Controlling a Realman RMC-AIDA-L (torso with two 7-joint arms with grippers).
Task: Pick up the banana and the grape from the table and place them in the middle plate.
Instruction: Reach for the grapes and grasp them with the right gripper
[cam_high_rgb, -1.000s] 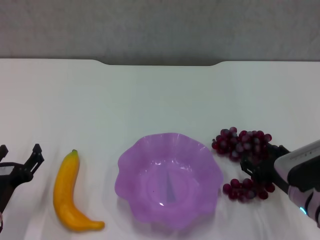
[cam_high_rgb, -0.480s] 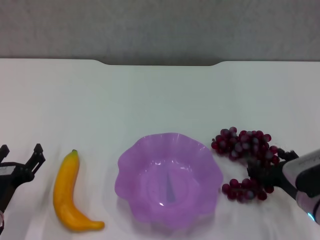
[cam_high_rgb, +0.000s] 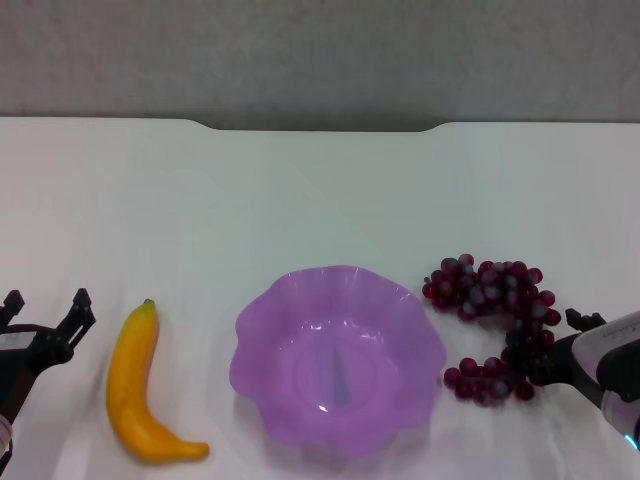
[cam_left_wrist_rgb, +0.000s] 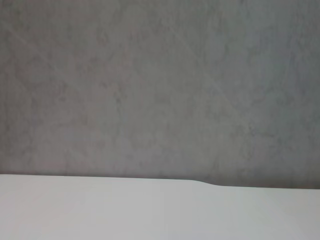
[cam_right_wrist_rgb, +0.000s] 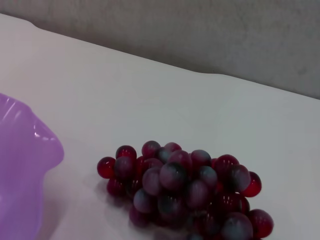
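Across the white desk (cam_high_rgb: 320, 190) I saw one middle plate (cam_high_rgb: 337, 360), near the front edge at centre and holding nothing. One banana (cam_high_rgb: 137, 390) lay to its left, flat on the desk with its green stem tip pointing away from me, apart from the plate. One bunch, the grape (cam_high_rgb: 492, 325), lay just right of the plate, curling from a thick upper cluster to a smaller lower one; my right wrist camera showed it (cam_right_wrist_rgb: 187, 192) close below with the plate's scalloped rim (cam_right_wrist_rgb: 30, 165) beside it.

My right arm reached in low from the right edge, and the right claw (cam_high_rgb: 553, 345) sat at the grape's right side, its dark fingers up against the berries; they were released. My left arm sat low at the left edge, the left claw (cam_high_rgb: 45, 315) released with two fingertips spread, just left of the banana and not touching it.
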